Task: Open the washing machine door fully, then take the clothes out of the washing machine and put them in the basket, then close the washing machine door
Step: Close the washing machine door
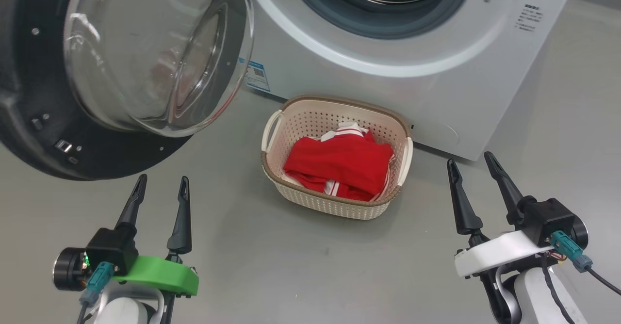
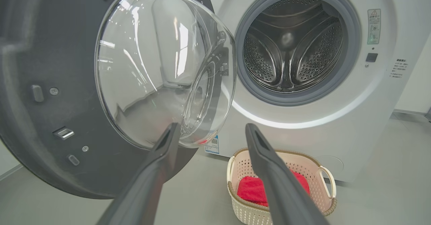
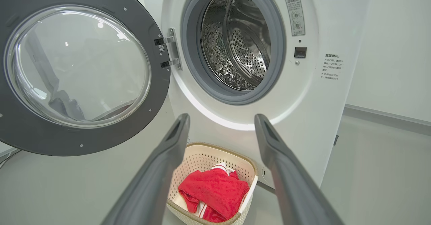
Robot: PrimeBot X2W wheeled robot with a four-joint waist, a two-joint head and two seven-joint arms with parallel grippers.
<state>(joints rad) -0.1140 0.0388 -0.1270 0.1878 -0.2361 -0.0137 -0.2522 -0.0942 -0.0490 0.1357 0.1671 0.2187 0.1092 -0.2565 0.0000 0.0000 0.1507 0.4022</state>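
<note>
**Laundry out, door left to shut**

The red clothes [image 1: 342, 161] lie heaped inside the cream basket [image 1: 315, 122], which stands on the grey floor just before the washing machine [image 1: 436, 86]. In the left wrist view the steel drum [image 2: 293, 50] looks empty, so the unloading seems done. The washing machine door [image 1: 145, 57] hangs swung wide to the robot's left, its glass bowl facing the robot. What remains, by my reading, is the closing.

Both arms sit low and back from the work. The left gripper [image 1: 162, 178] has its fingers spread and holds nothing; it hovers just below the door's lower rim. The right gripper [image 1: 469, 158] is likewise spread and empty, out past the basket's right handle.

The left arm looks the better placed. It should meet the door on the black rim near the latch [image 2: 63, 133], far from the hinge [image 3: 170, 53], where a light push turns it most easily. The glass dome is slick and curved, so fingers would probably slide off it. The push should follow the door's arc. The basket sits near that sweep and should be watched. A firm last press should seat the latch
</note>
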